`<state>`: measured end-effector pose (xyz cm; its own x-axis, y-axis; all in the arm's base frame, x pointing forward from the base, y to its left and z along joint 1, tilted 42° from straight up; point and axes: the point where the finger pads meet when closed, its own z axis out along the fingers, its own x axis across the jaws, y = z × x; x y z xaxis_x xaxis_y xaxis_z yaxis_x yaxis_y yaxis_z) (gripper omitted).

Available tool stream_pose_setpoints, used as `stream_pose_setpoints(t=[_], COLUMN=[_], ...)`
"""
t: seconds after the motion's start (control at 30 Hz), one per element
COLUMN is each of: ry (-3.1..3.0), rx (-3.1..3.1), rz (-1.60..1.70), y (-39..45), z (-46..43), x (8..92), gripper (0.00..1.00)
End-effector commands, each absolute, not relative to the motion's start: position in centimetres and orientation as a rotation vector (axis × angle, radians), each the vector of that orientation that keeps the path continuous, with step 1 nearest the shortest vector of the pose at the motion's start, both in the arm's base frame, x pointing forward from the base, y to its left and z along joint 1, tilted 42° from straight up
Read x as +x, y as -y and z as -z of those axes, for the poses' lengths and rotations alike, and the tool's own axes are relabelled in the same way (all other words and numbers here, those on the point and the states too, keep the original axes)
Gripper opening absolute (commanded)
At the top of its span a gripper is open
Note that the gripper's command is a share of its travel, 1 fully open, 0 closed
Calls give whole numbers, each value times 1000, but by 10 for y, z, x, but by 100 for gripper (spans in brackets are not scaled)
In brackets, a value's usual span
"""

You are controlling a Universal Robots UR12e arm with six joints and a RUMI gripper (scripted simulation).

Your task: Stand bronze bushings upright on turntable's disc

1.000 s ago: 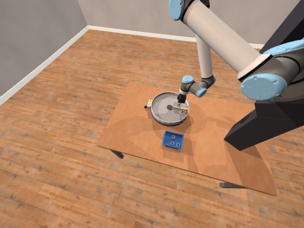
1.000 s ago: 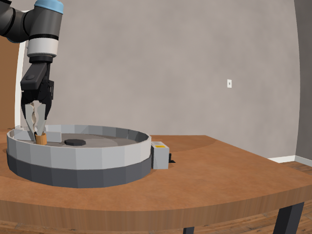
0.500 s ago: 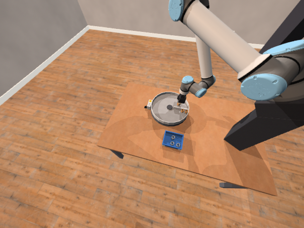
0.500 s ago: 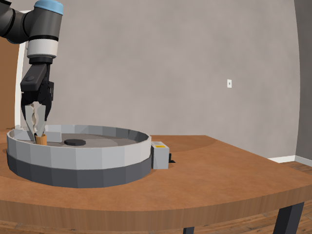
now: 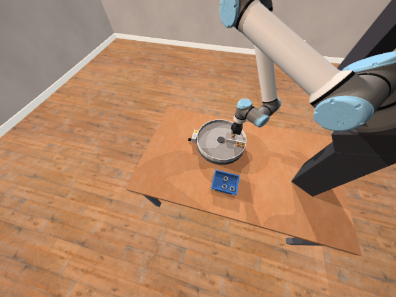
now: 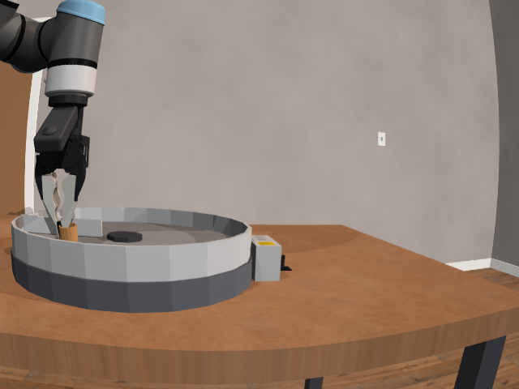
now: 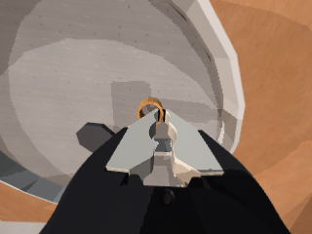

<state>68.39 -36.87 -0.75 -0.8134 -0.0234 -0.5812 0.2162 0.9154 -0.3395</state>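
Flat-faced and tapering, the gripper point(image 5: 232, 133) point(image 6: 62, 229) point(image 7: 161, 109) is clamped on the thin wall of a bronze bushing point(image 5: 232, 136) point(image 6: 69, 234) point(image 7: 144, 103), upright at the turntable's grey, faintly speckled disc point(image 5: 211, 146) point(image 6: 167, 235) point(image 7: 63, 63). Placing seems in hand; next, confirm its seating, then release and lift straight. Ring-shaped steel bushings point(image 5: 225, 178) remain in the smooth blue crate point(image 5: 238, 184).
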Motion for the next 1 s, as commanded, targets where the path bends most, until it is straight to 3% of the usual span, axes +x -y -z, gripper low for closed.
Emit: stream_pose_setpoints(t=[0.0,0.57,0.6,0.97], ry=[-2470,-2470,-2470,-2470], rx=[137,137,137,137], rz=[528,528,528,528], y=[369,369,369,369], z=[7,7,7,7], x=[684,684,684,684], gripper=[0,0,6,6])
